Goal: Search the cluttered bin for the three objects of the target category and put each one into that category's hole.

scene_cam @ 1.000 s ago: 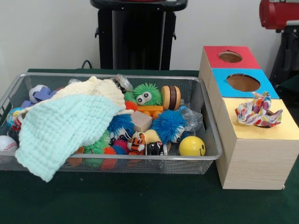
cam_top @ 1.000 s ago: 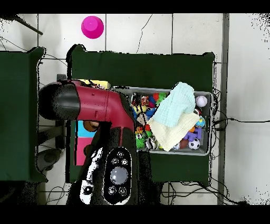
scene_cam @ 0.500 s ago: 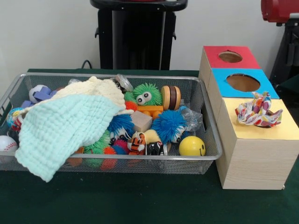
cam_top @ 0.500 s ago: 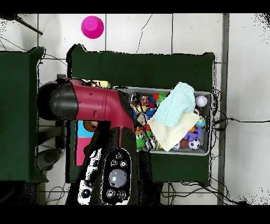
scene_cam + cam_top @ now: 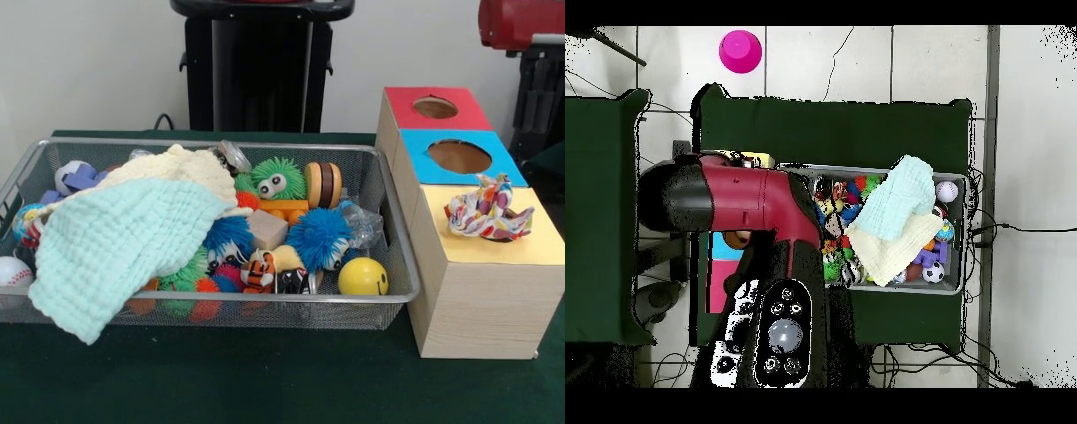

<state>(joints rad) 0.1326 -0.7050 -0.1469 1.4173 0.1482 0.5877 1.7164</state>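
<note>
The gripper itself is hidden: the overhead view shows only the red arm [image 5: 750, 205] covering the box, and the front view shows a red link at the top right edge, so its state cannot be told. Below the arm, the wooden box [image 5: 481, 291] carries a multicoloured rope toy [image 5: 488, 210] on its yellow panel, beside the blue hole [image 5: 459, 156] and red hole [image 5: 435, 108]. Farther off, the wire bin [image 5: 388, 208] holds fuzzy balls, a yellow smiley ball [image 5: 363, 276] and a mint cloth [image 5: 115, 247] concealing much.
</note>
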